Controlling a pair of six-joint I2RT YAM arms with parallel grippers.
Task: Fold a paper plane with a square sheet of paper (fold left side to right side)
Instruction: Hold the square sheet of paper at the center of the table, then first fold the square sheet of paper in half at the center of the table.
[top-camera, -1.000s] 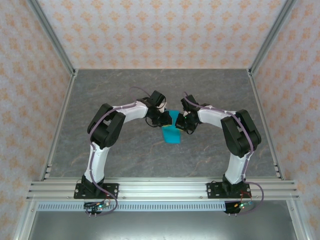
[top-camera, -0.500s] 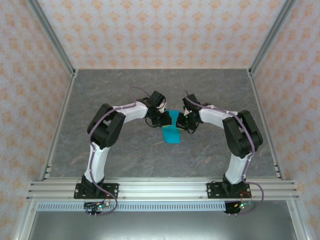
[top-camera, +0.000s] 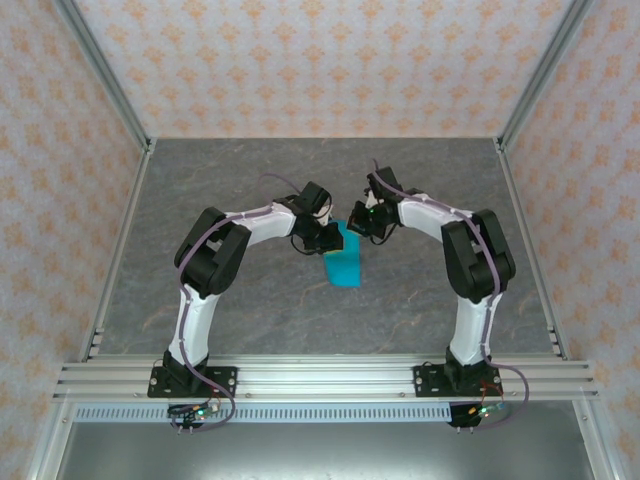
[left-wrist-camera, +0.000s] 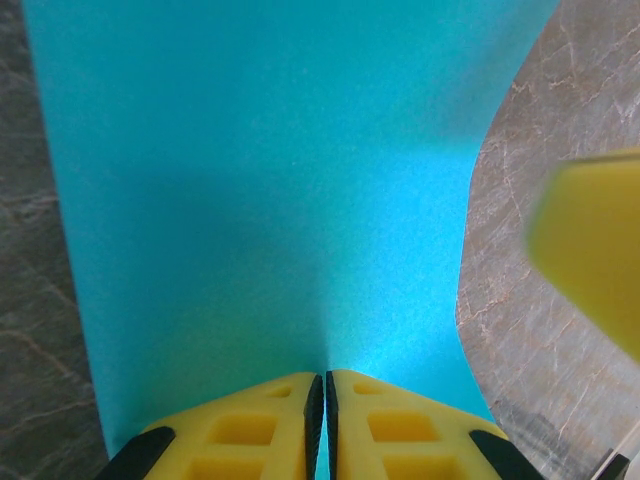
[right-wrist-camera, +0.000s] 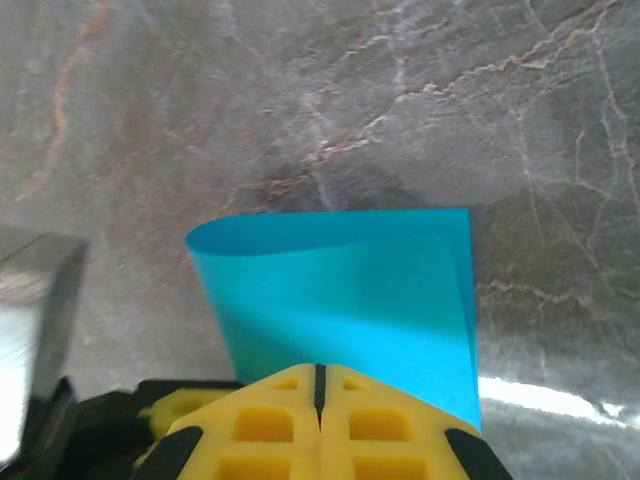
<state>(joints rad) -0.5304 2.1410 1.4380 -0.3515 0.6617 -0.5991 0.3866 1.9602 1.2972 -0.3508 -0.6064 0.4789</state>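
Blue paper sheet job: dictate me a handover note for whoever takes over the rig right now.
Left gripper: slightly open at the square sheet of paper, not pinching its edge.
Right gripper: shut, at the sheet's edge; grip on it unclear.
Sheet: on the table, doubled over, one side a soft rounded bend.
Done: sheet brought over onto itself.
Left: flatten the crease, then all the plane's folds.
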